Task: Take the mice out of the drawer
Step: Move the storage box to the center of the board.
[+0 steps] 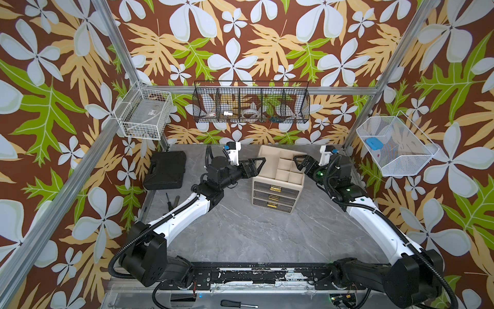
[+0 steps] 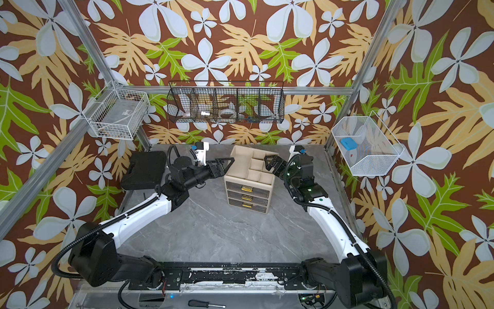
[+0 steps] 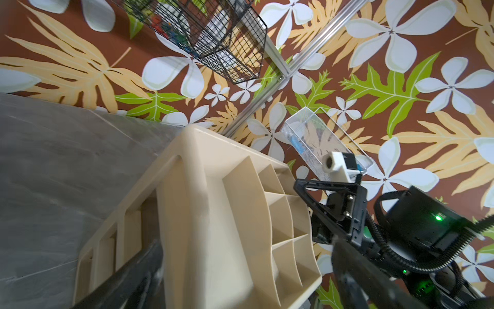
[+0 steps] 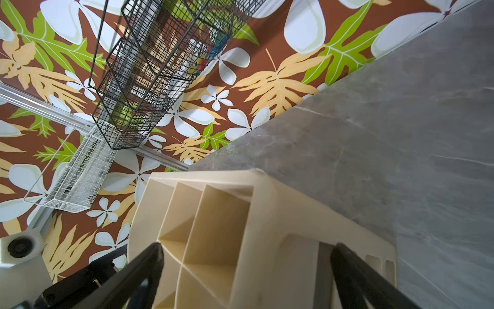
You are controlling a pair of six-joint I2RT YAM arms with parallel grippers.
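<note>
While the beige drawer unit [image 1: 291, 207] stands on the tabletop [image 1: 240, 235], the left gripper [image 1: 259, 167] and the right gripper [image 1: 296, 163] flank its top tray [image 1: 283, 163], jaws wide apart, holding nothing. All three drawers [image 1: 275, 198] are shut, so the mice are hidden. A black case [image 1: 165, 170] lies well apart.

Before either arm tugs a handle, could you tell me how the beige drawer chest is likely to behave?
The drawer chest looks like thin hollow plastic, so it is probably light. It stands on the smooth table, so a pull on a handle may slide it. Its walls look stiff.
</note>
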